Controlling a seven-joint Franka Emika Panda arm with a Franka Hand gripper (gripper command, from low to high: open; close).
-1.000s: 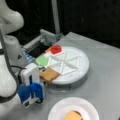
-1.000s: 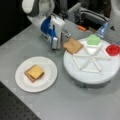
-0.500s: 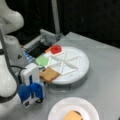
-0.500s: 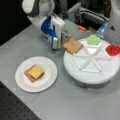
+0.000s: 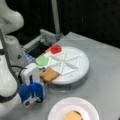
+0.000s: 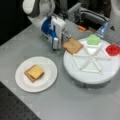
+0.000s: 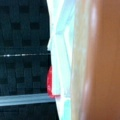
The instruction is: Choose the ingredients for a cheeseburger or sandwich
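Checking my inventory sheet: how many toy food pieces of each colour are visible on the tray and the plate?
Tan toast: 2, one on the divided tray and one at the bottom of the plate stack
Yellow cheese: 1
Green lettuce: 1
Red disc: 1
Dark brown patty: 1
Total: 6

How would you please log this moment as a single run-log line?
gripper: at toast square on divided tray edge | white plate: stack with cheese on top | lettuce, red disc: in tray
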